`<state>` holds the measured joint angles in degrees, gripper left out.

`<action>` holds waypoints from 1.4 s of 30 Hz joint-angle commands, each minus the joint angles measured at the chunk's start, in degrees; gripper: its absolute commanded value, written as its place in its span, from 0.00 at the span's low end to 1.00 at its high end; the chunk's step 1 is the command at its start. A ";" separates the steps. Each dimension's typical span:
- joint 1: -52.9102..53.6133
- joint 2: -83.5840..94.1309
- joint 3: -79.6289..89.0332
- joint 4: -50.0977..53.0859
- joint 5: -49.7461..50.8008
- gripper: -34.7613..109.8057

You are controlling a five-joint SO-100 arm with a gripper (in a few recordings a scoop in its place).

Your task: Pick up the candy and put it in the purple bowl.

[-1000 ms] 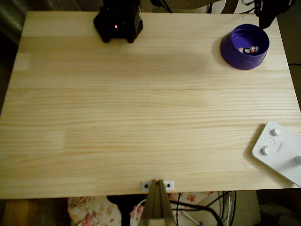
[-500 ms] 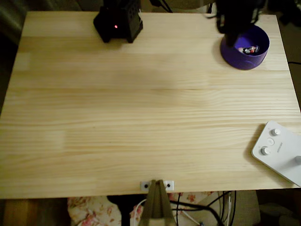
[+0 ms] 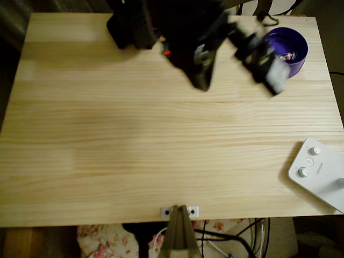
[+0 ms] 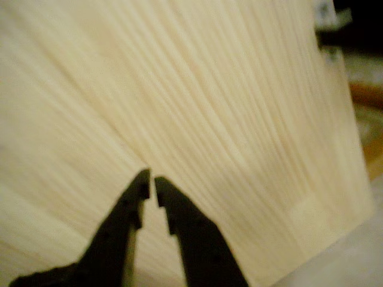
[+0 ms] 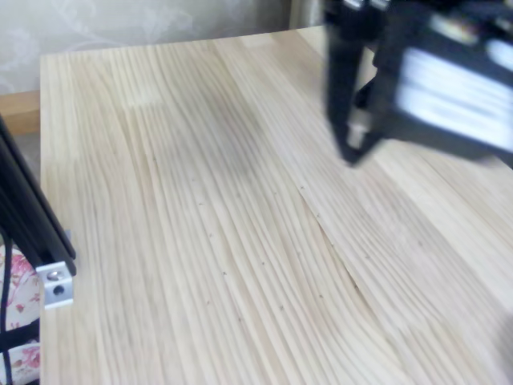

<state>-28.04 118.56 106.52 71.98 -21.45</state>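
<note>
Purple bowl (image 3: 293, 45) sits at the far right corner of the wooden table (image 3: 161, 145) in the overhead view, candy (image 3: 287, 56) lying inside it. Gripper (image 4: 150, 182) over bare wood in the wrist view, jaws nearly pressed together, nothing between them. White device (image 3: 320, 172) at the near right edge.

Table (image 3: 161, 140) pale yellow pine, straight grain stripes. Bowl (image 3: 299, 44) deep purple at the far right corner; candy (image 3: 288, 56) inside, red, white and dark bits. Arm (image 3: 188, 32) black, blurred. Gripper (image 4: 151, 184) black. Device (image 3: 318, 172) white at right edge.
</note>
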 commanded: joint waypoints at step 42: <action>37.18 64.42 59.15 -11.25 21.53 0.23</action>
<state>7.56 178.42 165.15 59.50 -0.35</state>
